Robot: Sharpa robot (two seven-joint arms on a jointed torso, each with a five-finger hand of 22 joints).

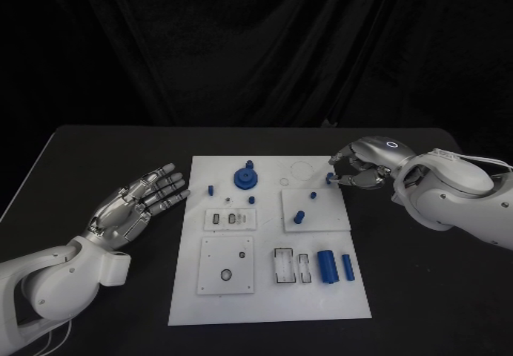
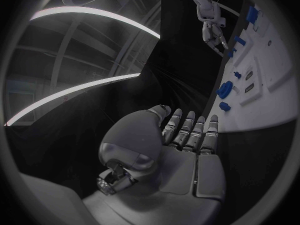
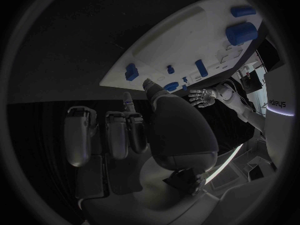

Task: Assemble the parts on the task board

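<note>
Fingers of the right hand (image 1: 358,169) pinch a small blue part (image 1: 329,177); left hand (image 1: 137,202) lies spread, palm up.

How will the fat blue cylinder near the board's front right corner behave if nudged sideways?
The blue cylinder lies on its side beside a thinner blue rod, so it will probably roll rather than slide. It looks like rigid plastic, likely light. The smooth white board offers little to stop it.

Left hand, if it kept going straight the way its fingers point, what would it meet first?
Probably the white task board: the open silver left hand points up and to the right toward the board's near edge, by the small blue peg. Its height above the table is unclear, so it might pass over the edge.
</note>
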